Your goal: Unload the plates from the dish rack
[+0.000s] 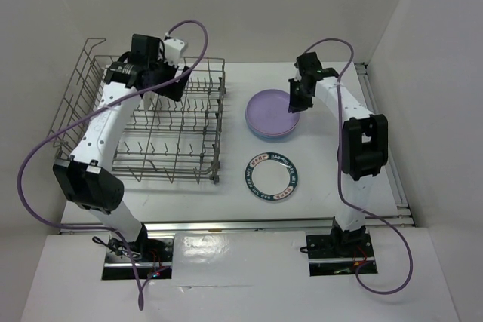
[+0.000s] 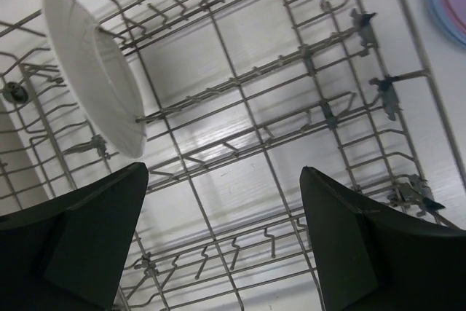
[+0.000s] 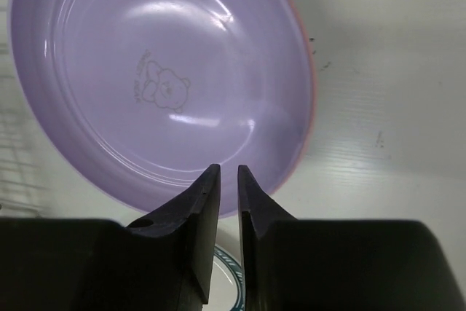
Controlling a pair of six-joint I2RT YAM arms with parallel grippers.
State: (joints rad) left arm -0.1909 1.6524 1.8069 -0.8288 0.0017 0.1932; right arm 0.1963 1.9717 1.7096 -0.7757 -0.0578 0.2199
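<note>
The grey wire dish rack [image 1: 192, 157] stands at the left. My left gripper [image 1: 160, 81] hovers over its back part, jaws wide open and empty [image 2: 226, 198]. In the left wrist view one white plate [image 2: 95, 71] stands on edge between the tines, up and left of my fingers. A lavender plate [image 1: 270, 109] tops a stack on the table right of the rack, with pink [image 3: 310, 107] and blue rims beneath it. My right gripper [image 1: 296, 100] hangs over the stack's near-right rim [image 3: 226, 174], jaws nearly together, nothing between them. A white plate with a teal rim [image 1: 272, 174] lies flat in front of the stack.
The rack's taller wire side [image 1: 79, 88] rises at the far left, near the white wall. Purple cables loop from both arms. The table's right rail [image 1: 381, 133] runs beside the right arm. The stack's rim shows at the upper right of the left wrist view [image 2: 450, 1].
</note>
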